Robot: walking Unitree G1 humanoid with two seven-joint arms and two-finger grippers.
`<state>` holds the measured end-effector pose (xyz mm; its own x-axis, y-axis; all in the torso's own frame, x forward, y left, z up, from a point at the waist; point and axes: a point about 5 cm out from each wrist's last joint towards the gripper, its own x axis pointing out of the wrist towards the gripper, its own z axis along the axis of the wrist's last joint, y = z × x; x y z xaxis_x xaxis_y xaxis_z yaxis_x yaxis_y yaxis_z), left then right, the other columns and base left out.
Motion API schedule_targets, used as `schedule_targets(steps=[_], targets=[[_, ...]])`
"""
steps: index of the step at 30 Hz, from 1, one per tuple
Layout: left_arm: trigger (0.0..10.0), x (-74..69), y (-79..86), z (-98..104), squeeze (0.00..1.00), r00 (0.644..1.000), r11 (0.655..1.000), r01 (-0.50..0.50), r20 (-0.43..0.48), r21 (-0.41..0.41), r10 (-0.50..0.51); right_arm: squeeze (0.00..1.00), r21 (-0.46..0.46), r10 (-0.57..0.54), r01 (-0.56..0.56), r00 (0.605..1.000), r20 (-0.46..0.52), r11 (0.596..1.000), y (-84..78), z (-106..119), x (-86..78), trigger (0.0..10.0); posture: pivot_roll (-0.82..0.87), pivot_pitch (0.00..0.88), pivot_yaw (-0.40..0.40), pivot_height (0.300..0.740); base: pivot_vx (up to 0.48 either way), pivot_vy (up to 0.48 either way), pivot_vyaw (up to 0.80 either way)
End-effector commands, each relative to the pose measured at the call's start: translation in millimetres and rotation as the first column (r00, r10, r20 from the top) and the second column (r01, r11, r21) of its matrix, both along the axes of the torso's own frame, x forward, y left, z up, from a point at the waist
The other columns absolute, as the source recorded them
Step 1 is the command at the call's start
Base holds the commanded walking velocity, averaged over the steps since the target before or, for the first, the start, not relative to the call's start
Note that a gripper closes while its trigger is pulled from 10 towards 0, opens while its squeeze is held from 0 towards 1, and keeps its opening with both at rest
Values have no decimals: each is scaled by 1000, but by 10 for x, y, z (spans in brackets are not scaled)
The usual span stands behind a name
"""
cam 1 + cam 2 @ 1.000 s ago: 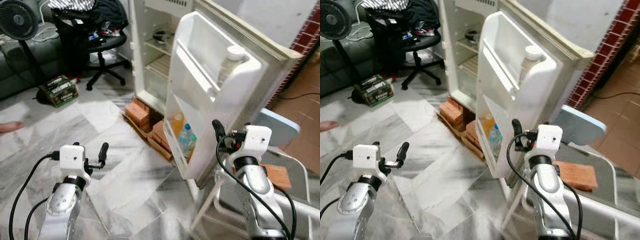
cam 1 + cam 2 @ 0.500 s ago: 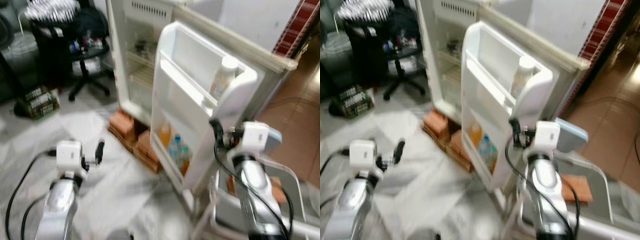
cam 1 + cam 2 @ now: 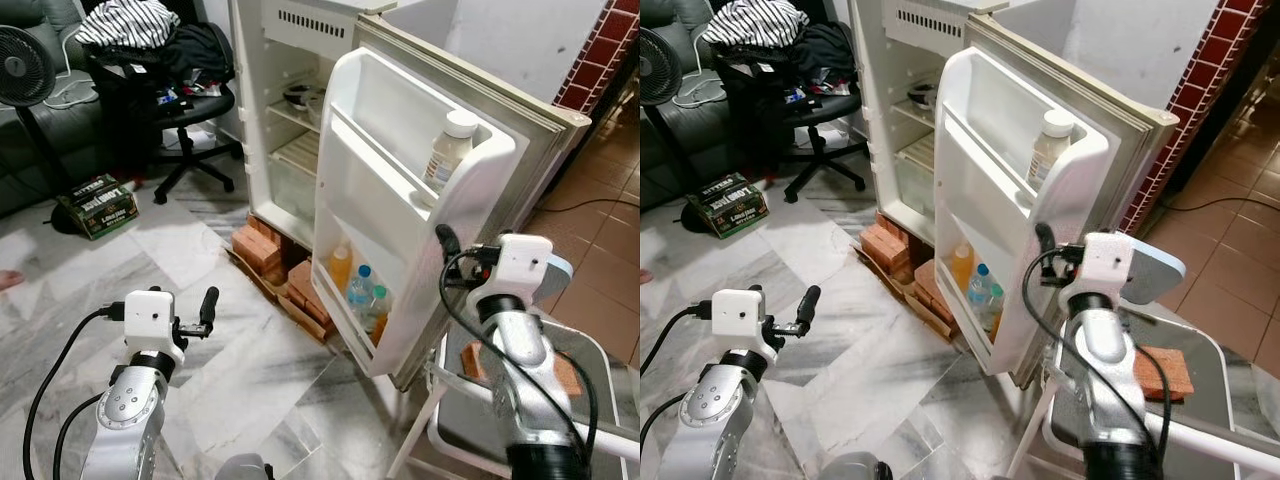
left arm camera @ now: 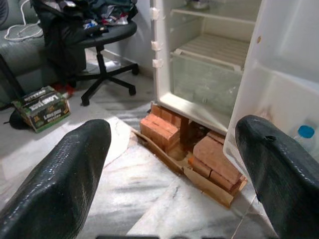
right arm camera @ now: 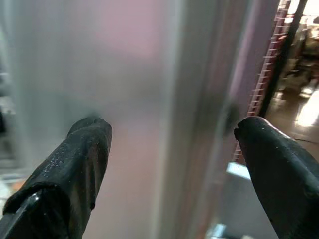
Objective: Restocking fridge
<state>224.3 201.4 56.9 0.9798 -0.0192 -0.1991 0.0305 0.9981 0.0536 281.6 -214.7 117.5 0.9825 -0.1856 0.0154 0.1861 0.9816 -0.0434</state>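
Fridge (image 3: pixel 290 90) stands open, door (image 3: pixel 400 200) swung wide toward the robot. Right end effector (image 3: pixel 441 240) is up at the door's outer edge, fingers spread, door edge blurred between them in the wrist view; can't tell if it touches. Left end effector (image 3: pixel 208 303) hangs over bare marble floor (image 3: pixel 200 240), fingers spread, nothing in them, well apart from the door.

Door's top shelf has a white-capped bottle (image 3: pixel 448 150) at its far end; label too small to read. Bottom door shelf holds 3 bottles (image 3: pixel 358 290), one orange, packed close. A dark bowl (image 3: pixel 298 94) sits on an upper shelf inside.

Fridge is propped on bricks (image 3: pixel 262 245) that jut out onto the floor below the door. Open floor to the left up to an office chair (image 3: pixel 185 110) w/ clothes piled on it. Green box (image 3: pixel 95 205) by a fan (image 3: pixel 22 60); print unreadable. Right of the door, a white chair (image 3: pixel 520 400) w/ a brick (image 3: pixel 1165 370) on its seat crowds the right arm.
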Motion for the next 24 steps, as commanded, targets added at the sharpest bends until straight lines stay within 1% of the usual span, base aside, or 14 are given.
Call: schedule_targets(steps=[1,4,7,8,16,18,24], targets=[[10000,0,8,-6,0,1000,1000,-4,-14,18,4,0,-1,-32,32,999,0,999,-50,5,29,10000,116,0,-12,740,0,0,0],[10000,-7,11,-15,0,1000,1000,-5,-31,20,6,0,-14,-39,40,999,24,999,-113,89,168,10000,127,0,-9,740,0,0,0],[10000,-21,20,-23,0,999,1000,-8,-39,25,9,0,-25,-45,46,998,42,999,-156,149,244,10000,132,0,-9,740,0,0,0],[10000,-39,33,-30,0,999,999,-10,-47,33,11,0,-36,-58,60,997,51,998,-203,184,289,10000,137,0,-8,740,0,0,0],[10000,-71,55,-29,0,998,999,-18,-55,38,20,0,-34,-111,113,992,52,993,-358,204,343,10000,149,0,-10,740,0,0,0],[10000,-75,53,-35,0,998,999,-17,-59,38,20,0,-41,-111,113,992,53,993,-374,200,348,10000,145,0,-9,740,0,0,0],[10000,-70,33,-38,0,998,999,-8,-63,38,10,0,-26,-100,102,993,56,994,-352,194,398,10000,143,0,-3,740,0,0,0]])
